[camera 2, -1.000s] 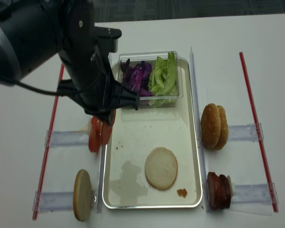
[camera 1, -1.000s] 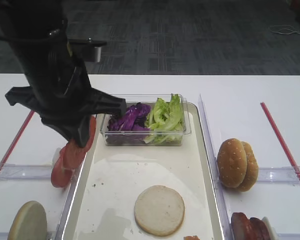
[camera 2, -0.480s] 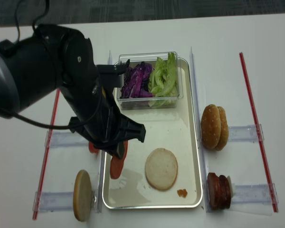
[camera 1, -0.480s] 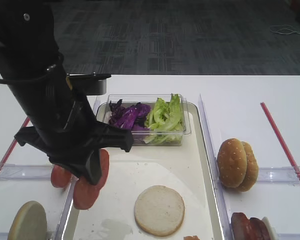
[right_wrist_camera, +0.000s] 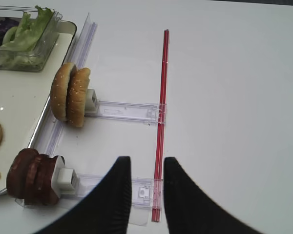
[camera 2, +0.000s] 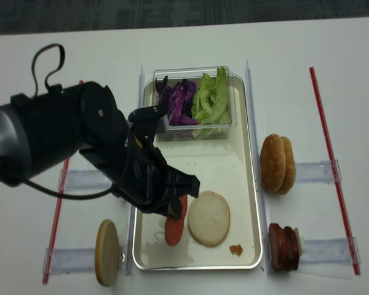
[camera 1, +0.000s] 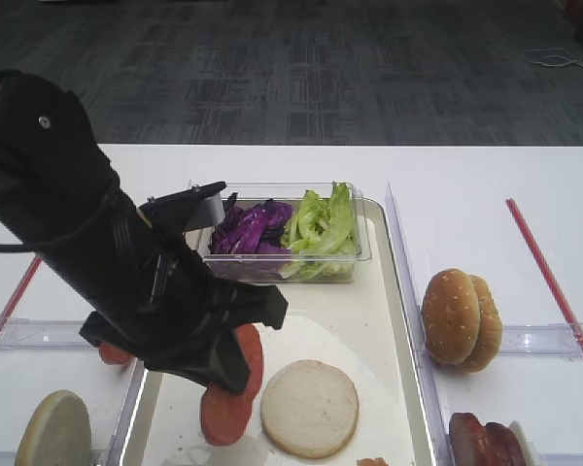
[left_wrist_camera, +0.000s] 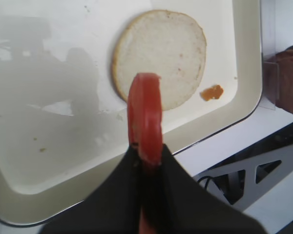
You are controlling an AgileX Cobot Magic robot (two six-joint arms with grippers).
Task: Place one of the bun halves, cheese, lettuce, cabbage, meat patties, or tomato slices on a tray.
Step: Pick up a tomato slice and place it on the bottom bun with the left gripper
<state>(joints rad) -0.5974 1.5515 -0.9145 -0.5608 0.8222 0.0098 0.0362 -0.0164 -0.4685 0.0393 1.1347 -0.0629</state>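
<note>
While the left gripper (left_wrist_camera: pixel 145 156) pinches a tomato slice (left_wrist_camera: pixel 145 114) edge-up over the tray (left_wrist_camera: pixel 39 161), just beside the pale bun half (left_wrist_camera: pixel 161 56) — the carry step — the next move likely calls for lowering and releasing it, the right gripper (right_wrist_camera: pixel 144 183) parted, idle.

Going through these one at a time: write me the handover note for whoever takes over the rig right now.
Left hand: shut on a tomato slice, held on edge over the tray, beside the bun half lying cut face up.
Right hand: open, holding nothing, over the table right of the tray.
Lettuce and cabbage sit in the clear box at the tray's far end.
Done: slice carried over the tray.
Left: set it down, release.
</note>
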